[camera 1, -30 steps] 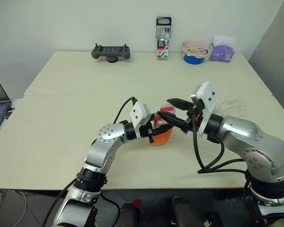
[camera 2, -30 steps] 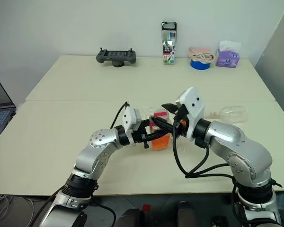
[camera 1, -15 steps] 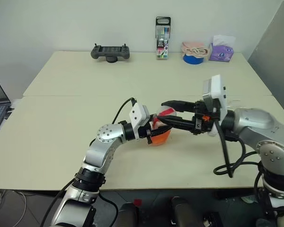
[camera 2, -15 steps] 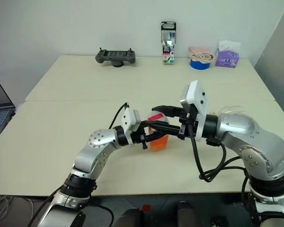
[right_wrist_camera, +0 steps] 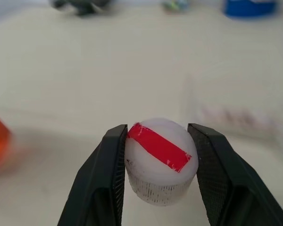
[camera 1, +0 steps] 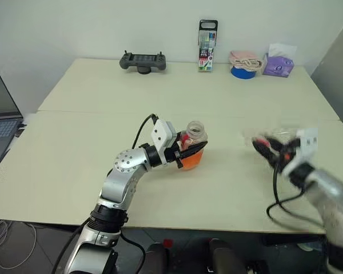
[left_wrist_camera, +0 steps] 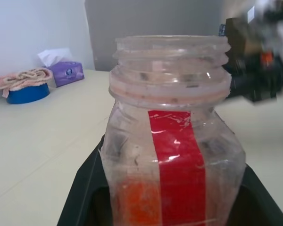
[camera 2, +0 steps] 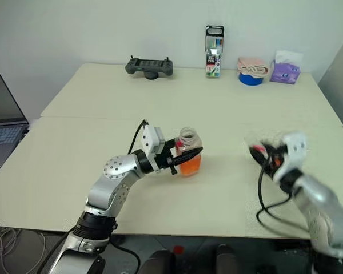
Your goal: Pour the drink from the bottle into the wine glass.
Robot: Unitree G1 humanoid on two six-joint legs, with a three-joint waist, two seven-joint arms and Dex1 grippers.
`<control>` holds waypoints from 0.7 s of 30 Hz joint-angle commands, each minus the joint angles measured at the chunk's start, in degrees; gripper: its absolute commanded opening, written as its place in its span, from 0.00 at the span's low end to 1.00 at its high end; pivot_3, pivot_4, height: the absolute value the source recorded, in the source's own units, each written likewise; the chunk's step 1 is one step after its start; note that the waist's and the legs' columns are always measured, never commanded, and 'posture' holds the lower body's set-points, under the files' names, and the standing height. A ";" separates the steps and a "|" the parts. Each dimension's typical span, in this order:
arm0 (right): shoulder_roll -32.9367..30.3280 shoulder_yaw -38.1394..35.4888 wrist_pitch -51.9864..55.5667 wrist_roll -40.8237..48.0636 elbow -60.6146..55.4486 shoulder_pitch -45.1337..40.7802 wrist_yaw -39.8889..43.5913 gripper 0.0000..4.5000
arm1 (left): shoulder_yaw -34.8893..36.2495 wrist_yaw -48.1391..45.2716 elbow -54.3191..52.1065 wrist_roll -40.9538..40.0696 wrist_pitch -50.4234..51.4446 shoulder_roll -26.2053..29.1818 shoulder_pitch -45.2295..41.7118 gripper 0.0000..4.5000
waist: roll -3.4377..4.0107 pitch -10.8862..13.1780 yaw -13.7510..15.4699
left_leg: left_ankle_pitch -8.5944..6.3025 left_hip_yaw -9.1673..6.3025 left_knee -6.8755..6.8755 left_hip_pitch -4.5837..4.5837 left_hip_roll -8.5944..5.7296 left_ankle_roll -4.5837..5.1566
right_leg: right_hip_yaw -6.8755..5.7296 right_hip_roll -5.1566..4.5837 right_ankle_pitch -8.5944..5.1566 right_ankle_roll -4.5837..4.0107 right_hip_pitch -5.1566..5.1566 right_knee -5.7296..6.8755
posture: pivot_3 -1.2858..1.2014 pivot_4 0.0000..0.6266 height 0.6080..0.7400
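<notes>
Gripped the bottle in the left gripper, fingers closed tight against its squarish body, upright near the middle of the tabletop. Could not tell whether it stood on the tabletop or hung just above. Stood uncapped, threaded neck open at the top, a red strip running down one side. Held the drink, bright orange, only in the lower part of the body.

Pinched the cap in the right gripper, one black finger pressed to each side. Showed white, with a red strip across its top and a ribbed rim. Hung over the tabletop, well apart from the bottle, on the robot's right. Blurred in the head views.

Lay a faint clear shape just behind the right gripper, seemingly the wine glass on its side; too blurred to be sure.

Along the far edge: a dark handheld controller, a tall marker pack standing upright, a blue roll with pinkish cord on top, and a purple tissue box. Laptop at the robot's far left, off the tabletop.
</notes>
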 commanded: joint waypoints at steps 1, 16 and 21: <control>1.72 0.26 -5.03 -3.43 2.00 -0.90 -2.72 0.38 | -0.53 -0.22 -2.23 -1.51 -0.38 -1.50 -2.04 0.38 | 0.10 0.06 -1.02 | 0.00 0.24 0.02 0.09 0.02 0.00 | 0.19 0.01 -0.06 0.10 0.00 -0.03 | 0.52 0.24 1.00; -5.79 -0.51 -4.20 -6.39 2.33 -4.62 0.50 1.00 | 2.84 2.09 4.20 -1.08 -1.81 -2.23 -5.09 0.38 | 0.17 0.02 -1.75 | 0.18 0.18 0.08 0.15 0.01 0.25 | 0.16 0.11 0.16 0.23 0.15 -0.10 | 0.52 0.24 1.00; -13.36 4.83 4.40 2.18 -7.20 -13.80 10.07 1.00 | 8.27 8.50 6.02 -0.45 -1.11 -1.20 -6.34 0.38 | 0.15 0.04 -1.95 | 0.18 0.20 0.10 0.21 0.03 0.25 | 0.17 0.13 0.18 0.23 0.15 -0.01 | 0.52 0.24 1.00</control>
